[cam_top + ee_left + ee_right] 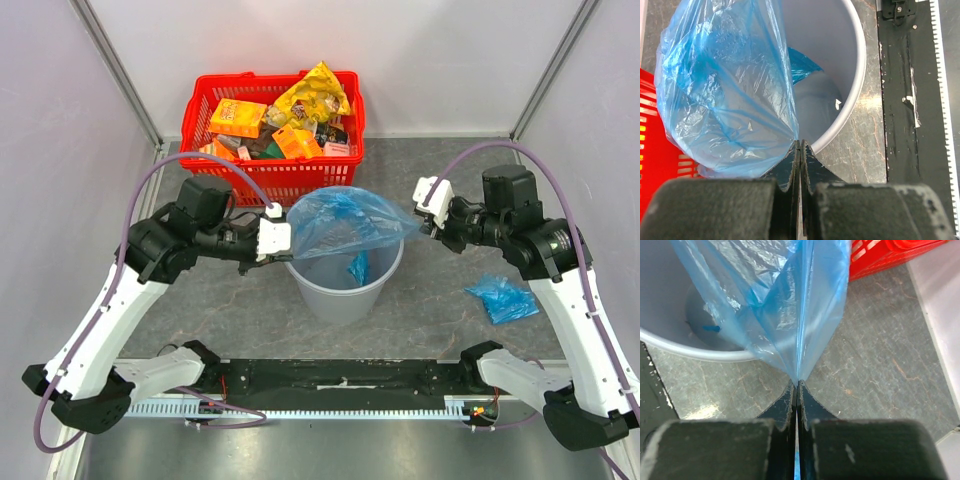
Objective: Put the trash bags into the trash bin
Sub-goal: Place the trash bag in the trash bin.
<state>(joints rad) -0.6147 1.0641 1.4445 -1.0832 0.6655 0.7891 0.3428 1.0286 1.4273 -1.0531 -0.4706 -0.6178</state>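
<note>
A large blue trash bag (345,222) hangs stretched over the mouth of the grey trash bin (345,302), held between both grippers. My left gripper (288,241) is shut on the bag's left edge, and in the left wrist view the film (725,90) runs into the closed tips (800,143) above the bin rim (860,65). On the opposite edge my right gripper (418,228) is shut too, with the film (790,305) pinched at its tips (798,383). A small blue bundle (358,267) lies inside the bin. Another crumpled blue bag (502,298) rests on the table at the right.
A red mesh basket (275,170) full of snack packets, with a yellow packet (315,95) on top, stands right behind the bin. White walls close the back and sides. A black strip (340,375) runs along the near edge between the arm bases.
</note>
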